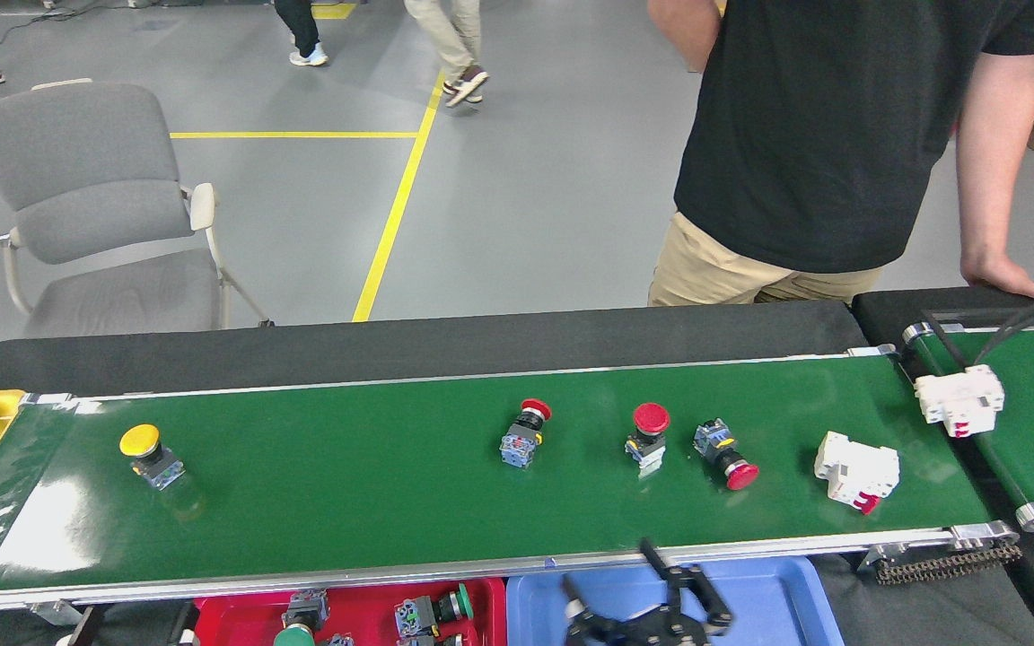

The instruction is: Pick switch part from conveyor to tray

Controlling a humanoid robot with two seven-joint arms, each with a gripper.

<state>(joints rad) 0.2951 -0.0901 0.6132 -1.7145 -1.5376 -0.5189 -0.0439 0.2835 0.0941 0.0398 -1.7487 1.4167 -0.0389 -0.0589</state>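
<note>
The long green conveyor point(391, 502) carries four switch parts: a yellow-capped switch point(147, 453) near its left end and three red-capped switches point(524, 432) right of centre, with a white breaker point(856, 470) beyond them. Below its near rail sit a red tray point(239, 615) holding green-capped switches point(432, 613) and a blue tray point(777, 597). The right gripper point(647, 588) hangs over the blue tray, fingers spread apart, empty; the left gripper just shows at the bottom left edge

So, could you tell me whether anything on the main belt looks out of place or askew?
Two things stand out on the conveyor: a white breaker-like block rides among the push-button switches, and the rightmost red switch lies tipped on its side beside an upright one.
</note>
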